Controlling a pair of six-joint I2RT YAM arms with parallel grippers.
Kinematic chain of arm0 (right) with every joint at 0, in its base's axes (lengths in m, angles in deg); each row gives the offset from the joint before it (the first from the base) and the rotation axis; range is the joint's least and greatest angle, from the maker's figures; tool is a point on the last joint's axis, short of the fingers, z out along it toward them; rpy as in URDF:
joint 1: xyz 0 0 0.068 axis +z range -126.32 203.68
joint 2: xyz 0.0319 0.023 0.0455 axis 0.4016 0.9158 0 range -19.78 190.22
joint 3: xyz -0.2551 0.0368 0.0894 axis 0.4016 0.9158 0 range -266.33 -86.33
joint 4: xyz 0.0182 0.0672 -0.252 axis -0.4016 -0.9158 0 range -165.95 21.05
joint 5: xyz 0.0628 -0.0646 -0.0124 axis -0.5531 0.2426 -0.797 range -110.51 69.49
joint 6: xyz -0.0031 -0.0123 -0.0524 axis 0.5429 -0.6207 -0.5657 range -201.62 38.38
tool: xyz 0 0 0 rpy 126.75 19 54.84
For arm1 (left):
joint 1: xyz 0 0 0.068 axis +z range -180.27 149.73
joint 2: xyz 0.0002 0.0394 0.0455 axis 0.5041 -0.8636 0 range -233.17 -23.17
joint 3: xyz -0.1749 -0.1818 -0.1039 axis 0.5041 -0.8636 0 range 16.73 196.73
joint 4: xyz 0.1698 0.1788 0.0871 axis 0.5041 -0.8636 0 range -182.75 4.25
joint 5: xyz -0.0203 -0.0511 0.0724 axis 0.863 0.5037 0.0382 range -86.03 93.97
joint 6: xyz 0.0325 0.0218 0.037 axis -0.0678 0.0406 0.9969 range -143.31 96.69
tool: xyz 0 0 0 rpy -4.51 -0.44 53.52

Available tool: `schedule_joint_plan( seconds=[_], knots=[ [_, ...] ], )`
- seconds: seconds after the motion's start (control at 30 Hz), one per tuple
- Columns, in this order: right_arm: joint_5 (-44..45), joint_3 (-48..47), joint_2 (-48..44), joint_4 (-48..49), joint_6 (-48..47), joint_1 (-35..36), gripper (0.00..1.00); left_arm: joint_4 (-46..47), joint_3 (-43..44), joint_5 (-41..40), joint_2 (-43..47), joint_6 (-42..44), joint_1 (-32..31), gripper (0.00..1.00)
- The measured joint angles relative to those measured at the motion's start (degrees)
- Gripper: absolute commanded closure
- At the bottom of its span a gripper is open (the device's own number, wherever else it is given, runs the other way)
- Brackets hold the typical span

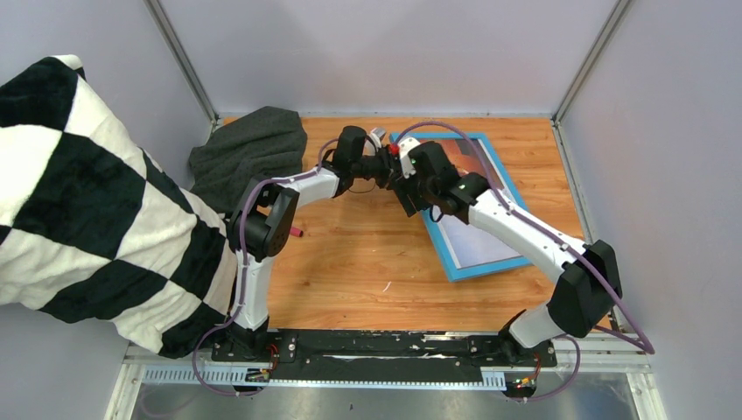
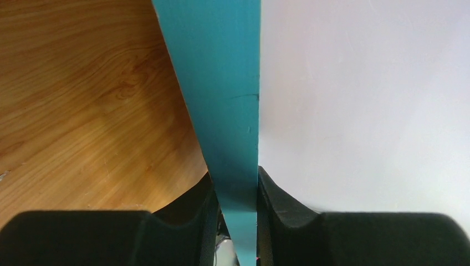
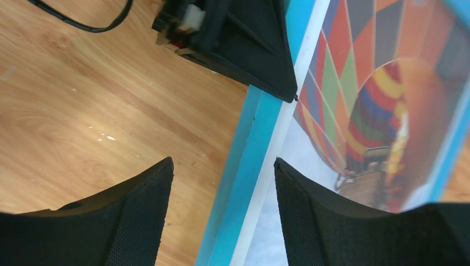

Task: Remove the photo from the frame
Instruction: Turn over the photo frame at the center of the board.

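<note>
Far left of the overhead view, a black-and-white checked cloth [image 1: 87, 201] fills the edge, with a dark grey cloth [image 1: 254, 153] bunched at the upper left of the wooden table [image 1: 350, 262]. The left arm [image 1: 262, 219] rises from its base, bends at the elbow and reaches right along the top of the table to the centre. There the left gripper [image 2: 235, 194] is clamped on the frame [image 1: 481, 270], one black pad on each side of its blue bar. Just beside it, the right gripper [image 3: 221, 166] stands wide, one pad over bare wood, the other over the photo [image 3: 377, 83], the blue edge running between them; contact I cannot tell. The right arm [image 1: 516, 223] slants in from lower right across the frame, which lies right of centre, balloon print inside.
</note>
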Motion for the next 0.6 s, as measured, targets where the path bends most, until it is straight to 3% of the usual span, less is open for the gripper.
schedule_joint_plan(
  seconds=[0.3, 0.6],
  knots=[
    [26.18, -0.31, 4.74, -0.15, -9.27, 11.74, 0.30, 0.00, -0.74, 0.00, 0.04, -0.44, 0.11, 0.81],
    [39.58, 2.73, 10.03, 2.60, -15.30, 13.66, 0.32, -0.02, -0.96, -0.02, 0.44, -0.42, 0.24, 0.80]
  ],
)
